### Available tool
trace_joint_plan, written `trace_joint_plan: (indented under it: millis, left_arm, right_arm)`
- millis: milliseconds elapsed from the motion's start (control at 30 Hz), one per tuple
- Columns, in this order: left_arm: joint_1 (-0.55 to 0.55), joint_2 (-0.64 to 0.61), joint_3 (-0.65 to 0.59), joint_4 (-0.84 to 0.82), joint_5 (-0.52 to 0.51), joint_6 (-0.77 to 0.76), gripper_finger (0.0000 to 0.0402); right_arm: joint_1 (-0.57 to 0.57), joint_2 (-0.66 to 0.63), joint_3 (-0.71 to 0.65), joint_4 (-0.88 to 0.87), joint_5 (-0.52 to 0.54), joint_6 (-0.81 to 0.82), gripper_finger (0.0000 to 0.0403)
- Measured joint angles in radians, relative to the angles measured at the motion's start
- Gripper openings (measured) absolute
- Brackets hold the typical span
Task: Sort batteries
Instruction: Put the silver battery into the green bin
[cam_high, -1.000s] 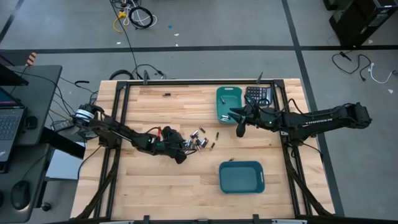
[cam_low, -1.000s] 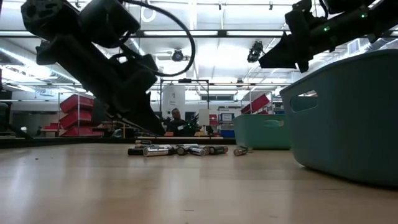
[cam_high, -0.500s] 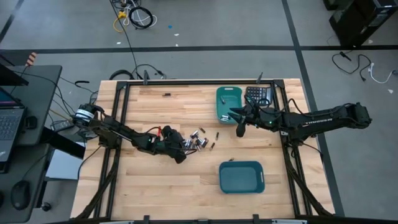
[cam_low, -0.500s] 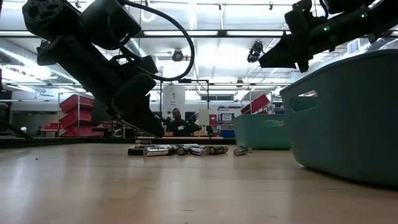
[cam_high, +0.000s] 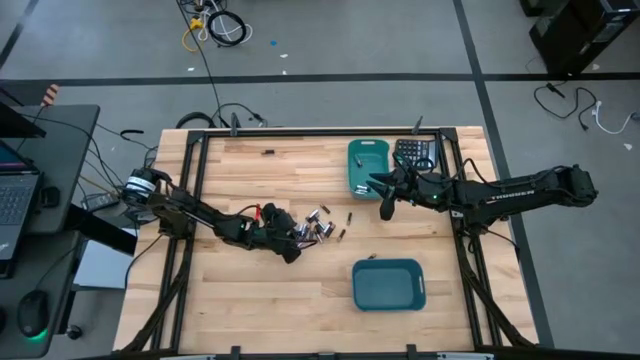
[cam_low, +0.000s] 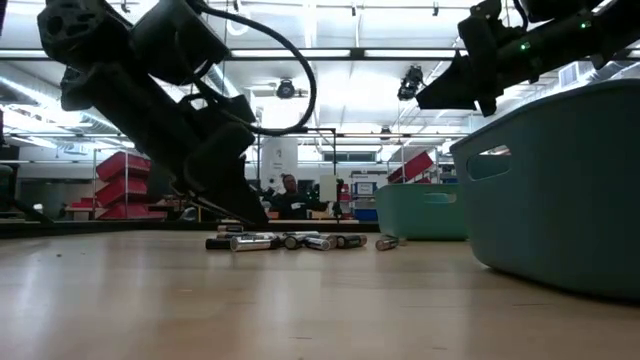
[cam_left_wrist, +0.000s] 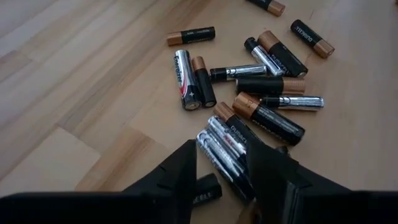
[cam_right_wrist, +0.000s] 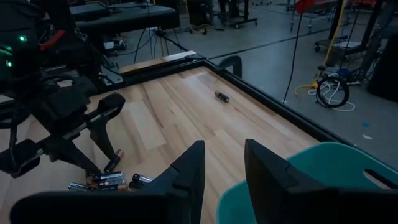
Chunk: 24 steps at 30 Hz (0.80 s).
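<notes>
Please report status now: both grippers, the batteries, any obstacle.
Left gripper open, down on the batteries pile, silvery cells between its fingers. Right gripper open, empty, hovering by the far teal bin. No obstacle seen.

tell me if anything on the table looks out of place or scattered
One stray battery lies alone near the table's far edge, well apart from the loose pile of batteries mid-table, where the left hand is down at the pile. A calculator sits beside the far bin.

Left hand (cam_low: 240, 212) hung low by batteries (cam_low: 300, 241) lying in a loose pile on bench (cam_low: 300, 300); right hand (cam_low: 440, 95) was raised above teal bins (cam_low: 560, 190).
</notes>
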Motion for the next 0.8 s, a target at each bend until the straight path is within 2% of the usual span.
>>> trace_joint_plan:
  millis: [233, 533, 667, 800]
  left_arm:
    - [0.000, 0.071, 0.001, 0.045, -0.025, 0.018, 0.0142]
    - [0.010, 0.074, 0.001, 0.024, -0.054, 0.019, 0.0141]
    - [0.015, 0.074, 0.001, 0.022, -0.058, 0.022, 0.0117]
    - [0.022, 0.074, 0.001, 0.022, -0.058, 0.022, 0.0072]
  right_arm:
    - [0.000, 0.000, 0.000, -0.002, 0.000, -0.002, 0.0099]
    - [0.000, 0.000, 0.000, -0.002, 0.000, -0.002, 0.0099]
    - [0.000, 0.000, 0.000, -0.002, 0.000, -0.002, 0.0099]
    - [0.000, 0.000, 0.000, -0.002, 0.000, -0.002, 0.0099]
